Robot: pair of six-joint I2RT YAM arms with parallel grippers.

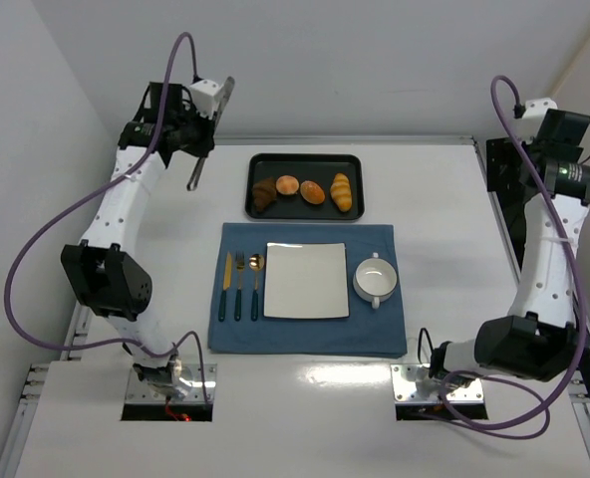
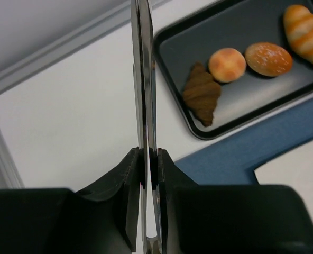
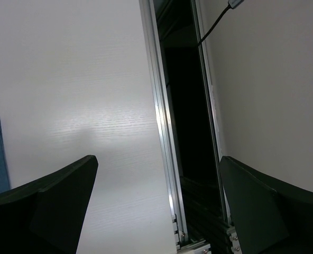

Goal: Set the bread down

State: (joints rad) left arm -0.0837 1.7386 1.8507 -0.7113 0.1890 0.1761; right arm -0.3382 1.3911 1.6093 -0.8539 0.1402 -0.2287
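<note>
Clamping shut tongs (image 2: 144,79), left gripper (image 2: 148,159) hangs at ten o'clock of the tray (image 1: 305,167); right gripper (image 3: 159,172) gapes idle. Bread (image 1: 313,192) sits in the tray, twelve o'clock from the plate (image 1: 305,281). Approach step, seemingly: next, spread the tongs around it.

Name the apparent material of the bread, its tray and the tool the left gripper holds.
The bread: likely plastic replica, glossy sheen. The tray: matte black, plastic or coated metal, unclear. The tool in the left gripper: polished metal, mirror-like strips.
</note>
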